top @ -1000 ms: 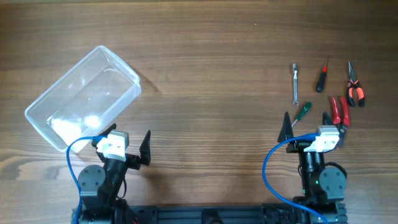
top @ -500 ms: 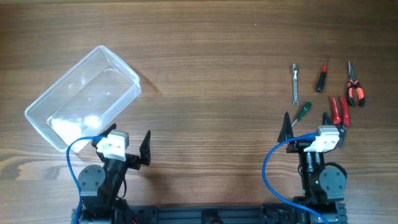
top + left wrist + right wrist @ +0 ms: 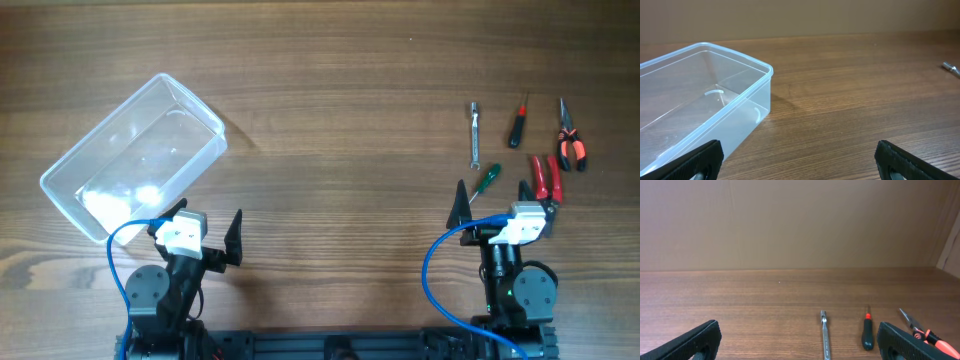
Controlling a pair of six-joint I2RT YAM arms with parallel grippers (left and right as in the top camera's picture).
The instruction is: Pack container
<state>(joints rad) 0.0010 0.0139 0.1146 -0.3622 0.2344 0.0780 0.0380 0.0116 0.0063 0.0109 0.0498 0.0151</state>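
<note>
Black left tool [image 3: 799,161] and right tool [image 3: 799,341], each wide apart and empty, container [image 3: 767,67] just beside the left.

Clear container [image 3: 135,155], brown wood-grain table [image 3: 330,120], green-handled screwdriver [image 3: 487,178].

The clear rectangular plastic tub [image 3: 133,158] lies at the left of the brown wooden worktop [image 3: 340,130] (askew to its edges); small metal hand tools [image 3: 516,130] lie far right.
</note>
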